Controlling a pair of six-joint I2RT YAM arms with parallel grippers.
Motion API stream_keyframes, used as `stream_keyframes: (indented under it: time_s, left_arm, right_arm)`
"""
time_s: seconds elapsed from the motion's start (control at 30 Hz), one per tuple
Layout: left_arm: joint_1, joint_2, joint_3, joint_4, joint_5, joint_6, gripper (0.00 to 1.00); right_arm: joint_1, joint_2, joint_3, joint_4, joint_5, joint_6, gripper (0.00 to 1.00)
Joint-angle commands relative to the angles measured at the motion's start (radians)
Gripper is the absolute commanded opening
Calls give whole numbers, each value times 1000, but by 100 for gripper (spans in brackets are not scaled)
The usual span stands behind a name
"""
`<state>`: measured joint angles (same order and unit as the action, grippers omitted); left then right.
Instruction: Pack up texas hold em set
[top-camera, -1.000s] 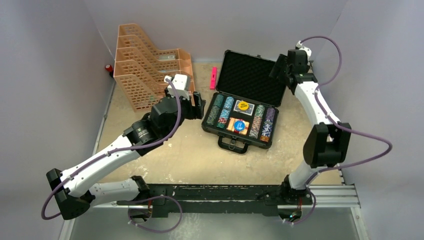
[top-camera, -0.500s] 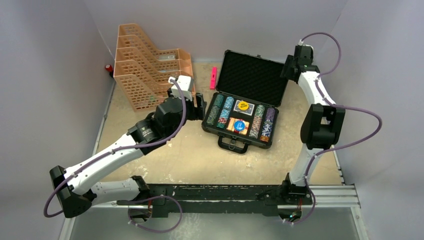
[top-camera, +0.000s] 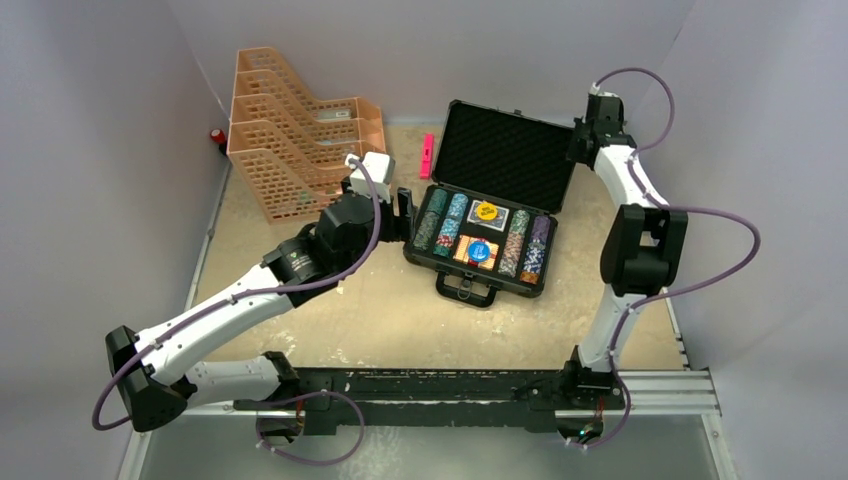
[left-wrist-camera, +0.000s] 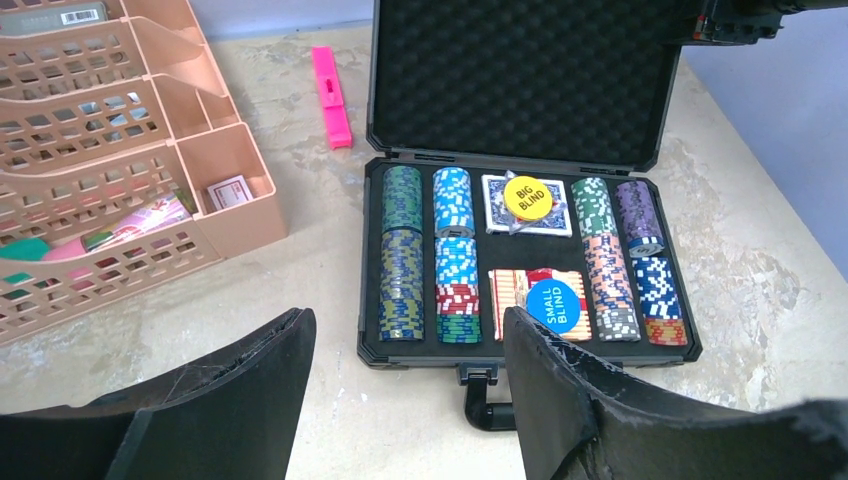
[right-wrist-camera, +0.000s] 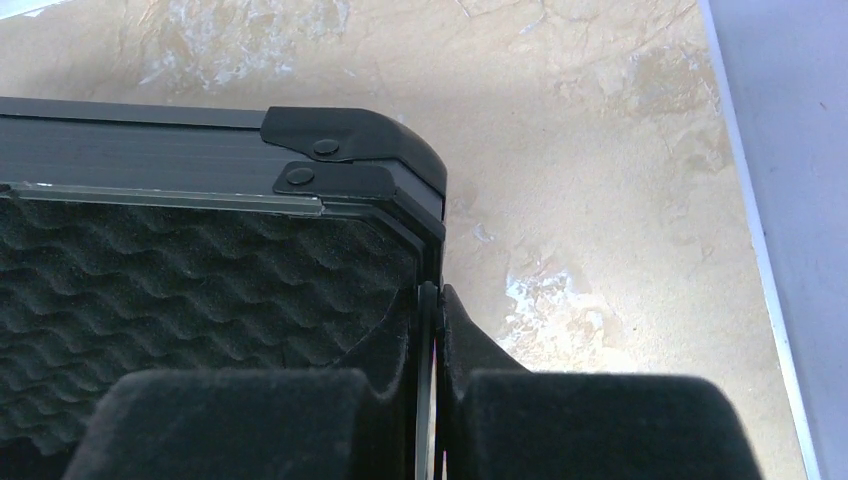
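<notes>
Compared with a second ago, finds the right gripper (right-wrist-camera: 432, 300) carried down and outward to the far right corner of the lid (right-wrist-camera: 200, 270) — fingers pressed together on the lid's thin side rim, foam just to their left, table (right-wrist-camera: 600, 150) to their right. Finds the left gripper (left-wrist-camera: 405, 320) barely moved, still beside the left wall of the case (left-wrist-camera: 366, 262); fingers spread wide and holding nothing, the open case just ahead of and between the tips. Points, by judgement, to filling finished and closing begun: pinching the rim to swing the lid down, bracing the base from the left against sliding.

Counting inside the case, ahead of the left fingers: four chip rows (left-wrist-camera: 402, 255), two to each side; two card decks (left-wrist-camera: 497, 190) in the middle; two buttons, BIG BLIND (left-wrist-camera: 527, 196) and SMALL BLIND (left-wrist-camera: 553, 305), one resting on each deck. Shows no chip in view outside the case. Beyond the left fingertip: one pink bar (left-wrist-camera: 331, 95) and one peach tray rack (left-wrist-camera: 245, 205) — neither touching the case.
</notes>
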<state>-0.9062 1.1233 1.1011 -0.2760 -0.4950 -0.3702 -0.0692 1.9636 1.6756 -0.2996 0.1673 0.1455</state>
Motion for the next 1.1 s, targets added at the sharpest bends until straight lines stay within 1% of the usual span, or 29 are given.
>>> stream_keyframes:
  time_s: [0.0, 0.03, 0.13, 0.33, 0.47, 0.63, 0.7, 0.77, 0.83, 0.87, 0.9, 1.03, 1.07]
  left_arm:
    - [-2, -3, 22, 18, -33, 17, 68]
    - [-2, -5, 21, 17, -39, 16, 68]
    - [-2, -4, 21, 19, -37, 15, 68]
    - [-2, 27, 30, 23, -17, 9, 68]
    - [-1, 49, 46, 10, -14, 9, 68]
    - [-1, 61, 72, -6, -7, 7, 68]
    - [-2, 66, 76, 1, 6, 2, 68]
    - [-1, 79, 85, 0, 27, 1, 68]
    - [-1, 97, 110, -11, 49, 1, 68]
    - [-2, 106, 124, -20, 59, 0, 68]
    - [-1, 120, 141, -35, 65, -3, 68]
    - [-1, 142, 180, -53, 84, -30, 68]
    - [-2, 144, 185, -54, 91, -37, 68]
  right_arm:
    - [2, -111, -34, 36, -15, -14, 0]
    - [3, -134, -49, 43, 14, -12, 0]
    - [3, -199, -75, -37, 30, 55, 0]
    - [10, -423, -290, -16, -4, 122, 0]
    - [18, -573, -460, 7, -131, 185, 0]
    - [44, -762, -633, -23, -139, 267, 0]
    - [45, -836, -693, -34, -169, 312, 0]
    - [45, -896, -767, -29, -264, 342, 0]
    - [44, -935, -808, -49, -336, 371, 0]
    - [45, -961, -823, -61, -361, 383, 2]
    - [45, -981, -839, -74, -387, 388, 14]
    - [45, -1101, -885, -132, -459, 387, 46]
    - [45, -1133, -888, -158, -463, 385, 51]
